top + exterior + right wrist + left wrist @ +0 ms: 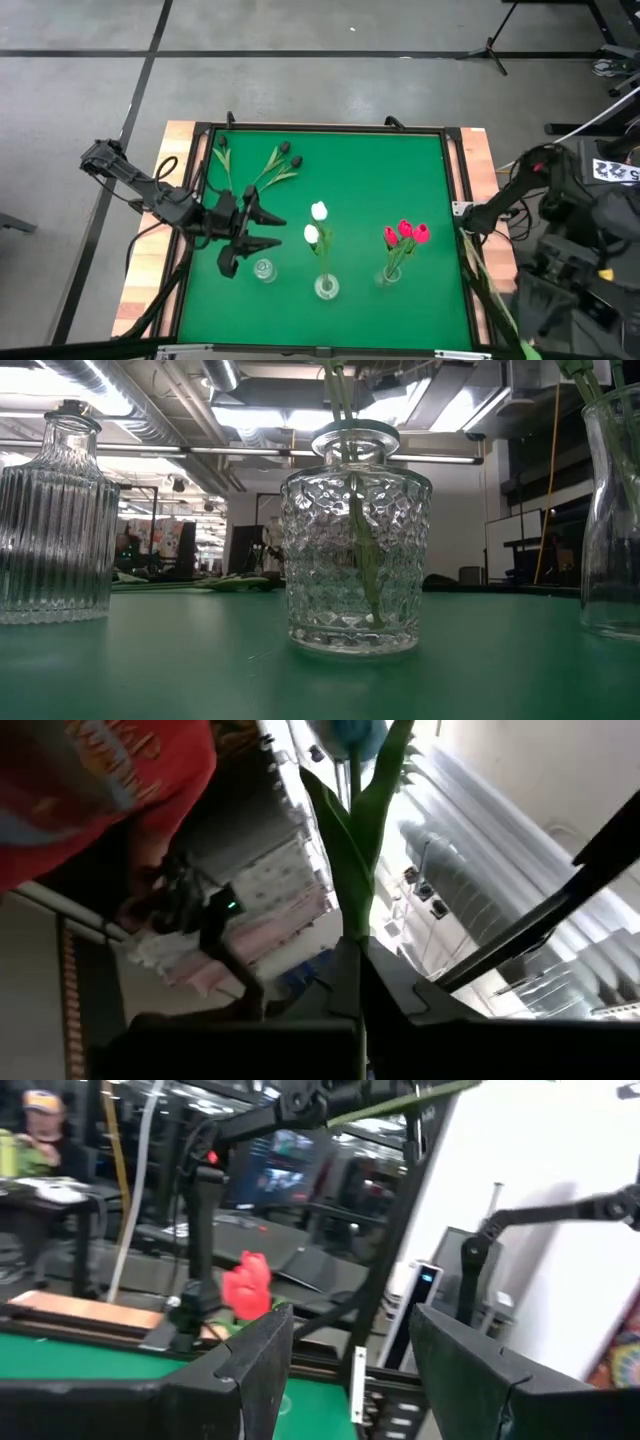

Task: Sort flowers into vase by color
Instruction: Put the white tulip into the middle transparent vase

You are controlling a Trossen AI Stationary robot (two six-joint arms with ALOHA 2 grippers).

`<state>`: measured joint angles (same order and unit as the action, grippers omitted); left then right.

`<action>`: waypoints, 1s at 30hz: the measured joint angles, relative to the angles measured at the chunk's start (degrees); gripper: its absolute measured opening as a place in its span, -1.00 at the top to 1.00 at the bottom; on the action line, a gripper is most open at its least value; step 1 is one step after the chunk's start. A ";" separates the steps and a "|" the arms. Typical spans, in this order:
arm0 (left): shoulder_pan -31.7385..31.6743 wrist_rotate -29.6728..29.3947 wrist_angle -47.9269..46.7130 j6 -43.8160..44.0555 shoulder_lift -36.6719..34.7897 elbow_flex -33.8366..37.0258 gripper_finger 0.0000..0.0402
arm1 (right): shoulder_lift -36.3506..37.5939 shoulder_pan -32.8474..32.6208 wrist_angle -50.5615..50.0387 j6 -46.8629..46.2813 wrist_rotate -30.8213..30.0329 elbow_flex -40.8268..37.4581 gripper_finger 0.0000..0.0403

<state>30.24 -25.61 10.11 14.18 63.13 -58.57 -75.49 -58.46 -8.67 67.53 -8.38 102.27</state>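
Two white flowers (316, 222) stand in the middle glass vase (326, 287) and red flowers (405, 233) in the right vase (388, 272). The left ribbed vase (263, 270) holds nothing. Three dark-headed flowers (283, 158) lie flat at the table's far left. My left gripper (250, 232) hovers open just beyond the left vase, level, with the red flower (248, 1285) showing past its fingers. My right gripper (468, 228) is over the table's right edge, shut on a pale-headed flower (350, 810). My right gripper pinches the flower's thin green stem (353, 942) between its two fingers, just below where the leaves spread. The leaves and head run on beyond the fingertips, roughly in line with the fingers. The flower is lifted clear of the table, its length (492, 290) trailing toward the near edge.
A black frame (455, 180) rims the green mat, with wooden strips outside it. The three vases stand in a row near the front edge; the mat's centre and far right are bare. A seated person (45, 1125) shows beyond the table in the left wrist view.
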 joint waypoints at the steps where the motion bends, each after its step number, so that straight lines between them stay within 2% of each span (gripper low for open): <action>1: 0.00 -0.96 0.01 0.32 0.00 0.00 0.00 | 1.94 0.00 2.21 0.02 -0.01 -3.92 1.00; 3: 0.00 -2.68 -0.03 0.90 0.00 0.00 0.00 | 6.45 -0.02 8.64 -0.06 -1.68 -13.57 1.00; 5: 0.00 -4.08 -0.03 1.09 0.00 0.00 0.00 | 11.50 -0.02 21.38 -0.85 -4.20 -25.88 1.00; 9: 0.00 -5.15 -0.51 2.25 0.00 0.00 0.00 | 19.63 0.01 61.71 -1.40 -2.03 -52.49 1.00; 12: -0.02 -5.28 -1.00 2.31 0.02 0.00 0.00 | 18.28 -0.07 92.40 -3.60 -0.50 -68.83 1.00; 13: 0.00 -5.56 -1.40 2.31 0.02 0.00 0.00 | 16.40 -0.08 98.97 -5.04 -0.14 -72.47 1.00; 15: 0.00 -6.70 -2.78 2.47 0.02 0.00 0.00 | 14.12 0.57 97.54 -8.01 0.55 -73.85 1.00; 19: -0.02 -8.24 -5.36 3.49 0.02 0.00 0.00 | 7.03 3.61 99.06 -10.39 -0.01 -67.99 1.00; 22: -0.36 -8.37 -5.58 3.49 0.02 0.00 0.00 | 2.75 3.37 98.42 -10.89 -0.05 -65.24 1.00; 28: -0.90 -8.41 -5.45 3.51 0.02 0.00 0.00 | -6.29 6.94 98.40 -16.67 -11.60 -57.02 1.00; 30: -0.90 -8.41 -5.68 3.62 0.02 0.00 0.00 | -9.05 7.72 98.75 -18.53 -18.65 -53.95 1.00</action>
<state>29.34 -34.02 4.43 17.80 63.16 -58.57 -84.55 -50.74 90.09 49.00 -27.03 48.32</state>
